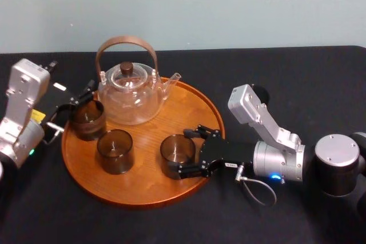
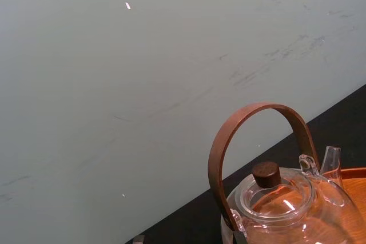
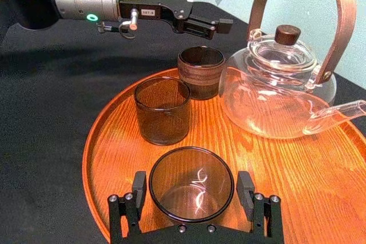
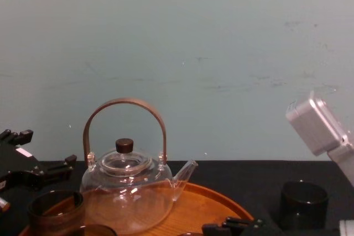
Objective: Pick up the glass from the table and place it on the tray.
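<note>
**Glass stands on the tray, fingers spread around it**

The fingers of the right gripper (image 1: 182, 152) are spread, one on either side of the right-hand glass (image 1: 177, 154). In the right wrist view a thin gap is seen at each side, so the glass is judged not to be gripped. This glass stands upright on the tray (image 1: 189, 107), near its front right rim.

The fingers of the left gripper (image 1: 80, 98) are also spread. They are held just at the rear-left glass (image 1: 87, 119), over the tray's left edge, and whether the rim is touched cannot be told.

The placing step is judged to be at its end: the right-hand glass is set down and let go. The next move would call for a straight retreat of the right gripper, away from the tray's centre or upward. The spread should be kept so that neither finger drags the glass.

Four smoky glasses are counted, and three are on the tray; the third is the middle glass (image 1: 115, 150). One glass teapot (image 1: 128, 92) with a wooden hoop handle stands at the tray's back. One tray is counted, resting on the black worktop (image 1: 286, 72).
</note>
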